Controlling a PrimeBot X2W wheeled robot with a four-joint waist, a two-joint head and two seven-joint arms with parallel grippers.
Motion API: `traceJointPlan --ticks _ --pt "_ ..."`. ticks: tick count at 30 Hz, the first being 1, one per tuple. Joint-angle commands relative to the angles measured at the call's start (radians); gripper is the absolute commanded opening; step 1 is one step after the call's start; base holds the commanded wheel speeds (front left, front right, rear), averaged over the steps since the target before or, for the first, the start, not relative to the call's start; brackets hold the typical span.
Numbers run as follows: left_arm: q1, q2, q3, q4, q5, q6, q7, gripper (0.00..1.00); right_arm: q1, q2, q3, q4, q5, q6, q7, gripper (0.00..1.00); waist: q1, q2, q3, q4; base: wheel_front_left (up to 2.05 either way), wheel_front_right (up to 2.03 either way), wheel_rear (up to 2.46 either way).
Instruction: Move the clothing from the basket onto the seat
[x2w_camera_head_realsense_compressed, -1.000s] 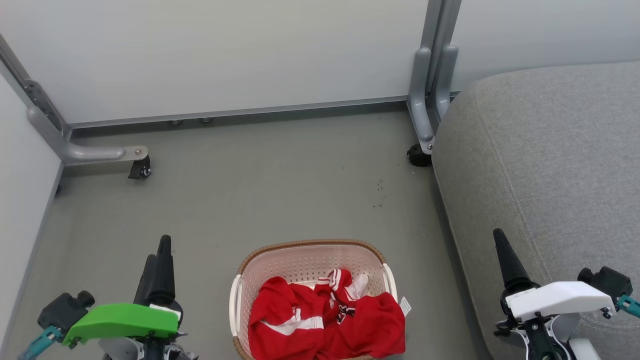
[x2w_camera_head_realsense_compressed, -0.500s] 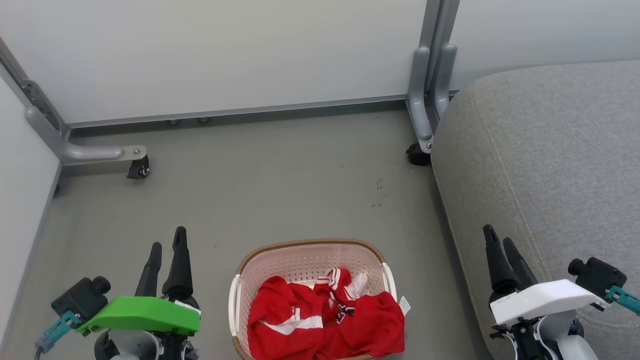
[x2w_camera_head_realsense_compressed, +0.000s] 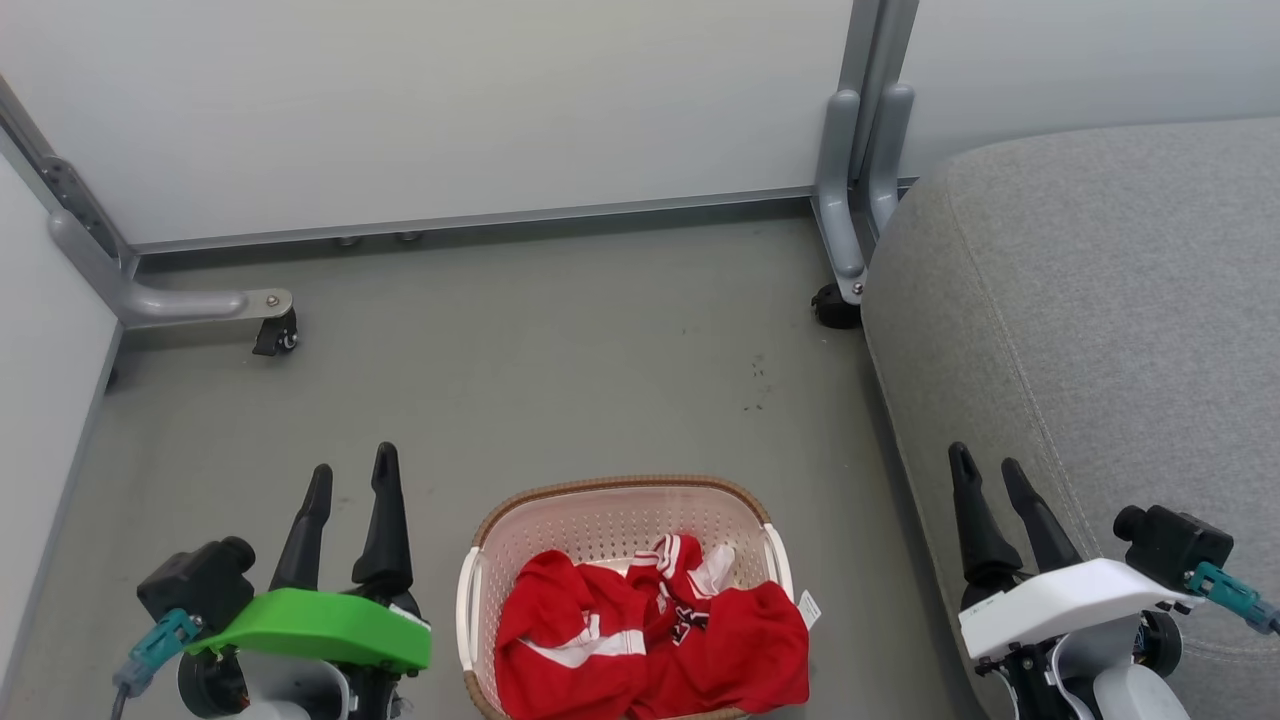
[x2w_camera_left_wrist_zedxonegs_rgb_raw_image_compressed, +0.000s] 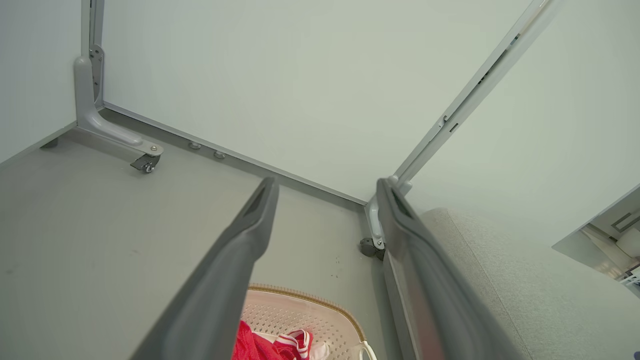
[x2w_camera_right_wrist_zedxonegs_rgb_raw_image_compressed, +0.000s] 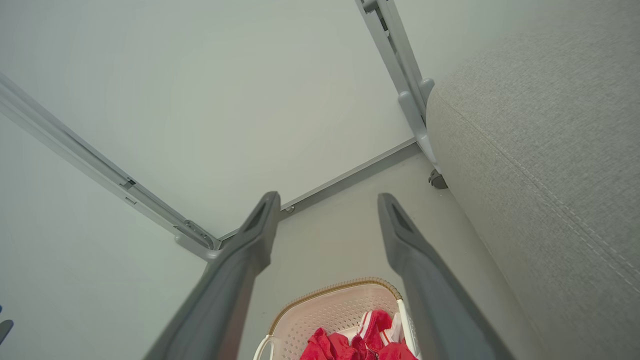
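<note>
Plainly, the clothing (x2w_camera_head_realsense_compressed: 650, 640) lies crumpled in a red heap inside the basket (x2w_camera_head_realsense_compressed: 620, 492), which stands on the floor (x2w_camera_head_realsense_compressed: 550, 380) at six o'clock in the head view. None of it is on the seat (x2w_camera_head_realsense_compressed: 1100, 300) yet, the grey cushion at the basket's three o'clock. The left tool (x2w_camera_head_realsense_compressed: 352, 460) hangs at the basket's nine o'clock and the right tool (x2w_camera_head_realsense_compressed: 987, 458) at its three o'clock by the seat's edge, each empty with its fingers spread toward twelve, which I read as readiness to dip in for a first grasp.
</note>
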Motion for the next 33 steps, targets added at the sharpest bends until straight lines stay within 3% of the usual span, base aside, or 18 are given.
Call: traceJointPlan --ticks 1,19,33 --pt "-0.002 0.011 -0.005 -0.017 0.038 0.007 -0.011 1.00 -0.007 -0.007 0.005 -0.017 -0.035 0.000 -0.013 1.00 0.0000 0.0000 0.000 0.000 0.00 0.00 0.00" --pt "0.009 0.017 -0.044 -0.038 0.232 0.033 -0.058 1.00 0.001 -0.007 0.037 -0.043 -0.234 0.001 -0.059 1.00 0.0000 0.0000 0.002 -0.001 0.00 0.00 0.00" --pt "0.027 0.005 -0.049 -0.020 0.346 -0.004 -0.090 1.00 0.013 -0.009 0.072 -0.047 -0.357 0.001 -0.092 1.00 0.0000 0.0000 -0.009 -0.005 0.00 0.00 0.00"
